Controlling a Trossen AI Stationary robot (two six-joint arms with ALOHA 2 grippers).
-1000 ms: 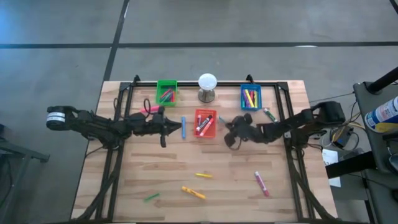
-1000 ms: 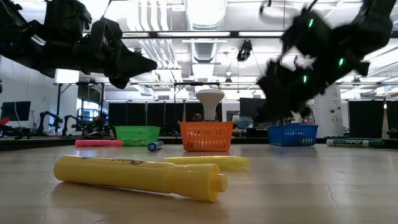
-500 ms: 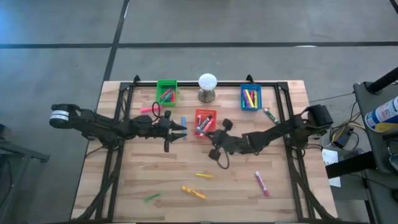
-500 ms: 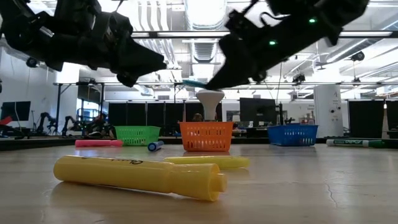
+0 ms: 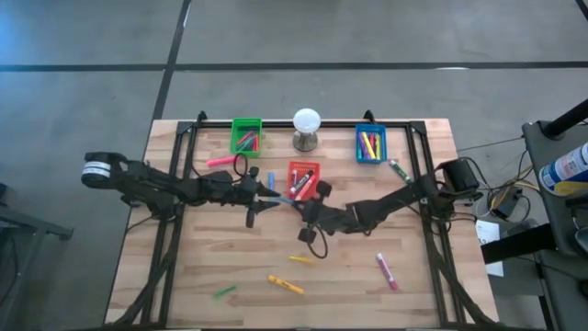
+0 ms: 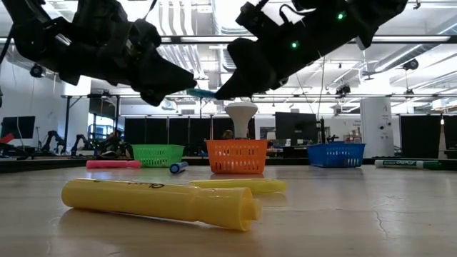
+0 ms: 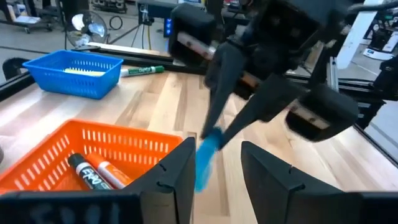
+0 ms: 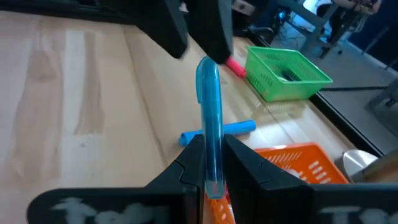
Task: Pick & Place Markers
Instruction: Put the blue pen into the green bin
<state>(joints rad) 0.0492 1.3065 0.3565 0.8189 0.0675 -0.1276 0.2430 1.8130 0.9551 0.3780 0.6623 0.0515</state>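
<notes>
Handover of a blue marker (image 8: 209,134) is the step in hand: the right gripper (image 5: 292,199) pinches one end of it between nearly closed fingers, while the left gripper (image 5: 266,192) stands with its fingers (image 7: 177,169) spread on either side of the free end, not yet touching, both held above the table (image 5: 184,276) just in front of the orange bin (image 5: 304,183). To do this well, the left fingers should probably close squarely across the barrel before the right grip is released, since a smooth, thin, round plastic cylinder is likely to swivel or slip if caught off centre. Remaining markers lie in three mesh-walled plastic bins and loose on the pale wood-grain tabletop: a second blue one (image 5: 271,181) just beside the grippers, a pink one (image 5: 220,162) near the green bin (image 5: 245,135), and yellow (image 5: 286,285), green and pink-and-white pieces at the near side.
</notes>
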